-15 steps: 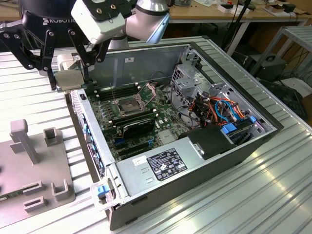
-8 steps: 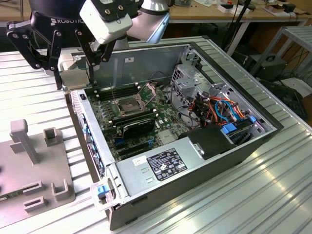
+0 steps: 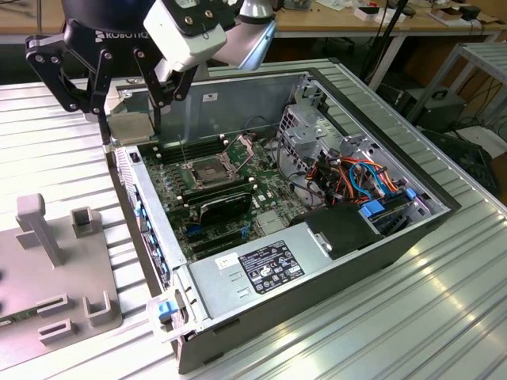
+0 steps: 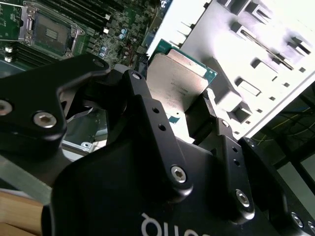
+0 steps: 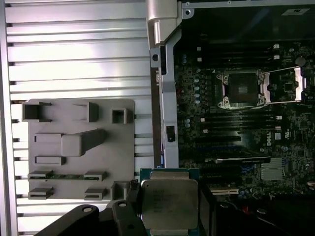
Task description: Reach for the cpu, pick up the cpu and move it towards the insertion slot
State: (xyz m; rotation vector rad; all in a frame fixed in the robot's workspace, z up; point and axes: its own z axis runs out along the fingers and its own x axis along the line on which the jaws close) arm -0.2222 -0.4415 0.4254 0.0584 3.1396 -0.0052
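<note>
A ribbed metal bench (image 3: 380, 332) in a workshop carries an open computer case (image 3: 444, 207), with cluttered desks behind it. The pincer (image 3: 133, 119) hangs above the far left corner of the case in the exterior view, clamped on the cpu (image 3: 129, 127). In both wrist views the chip sits flat between the two black fingers (image 4: 147, 123), its pale metal face and thin green rim showing, each finger pressed on an opposite edge. It is off the bench and held in the air, over the case wall rather than over the board.

Beyond it, the slot (image 3: 207, 172) lies on the green board (image 3: 269, 207) inside the case, its silver frame round a dark centre and its bracket (image 3: 244, 146) swung up at the far side, so the socket stands uncovered. The slot is well apart from the chip, nearer and to the exterior view's right of it. On the bench left of the case lies a grey fixture tray (image 3: 55, 261) with upright posts and brackets.

I judge that reaching and lifting are done and the carry toward the slot is the step in hand. That carry calls for a level chip, a firm grip on the edges, and a path that clears the case wall and the raised bracket.
</note>
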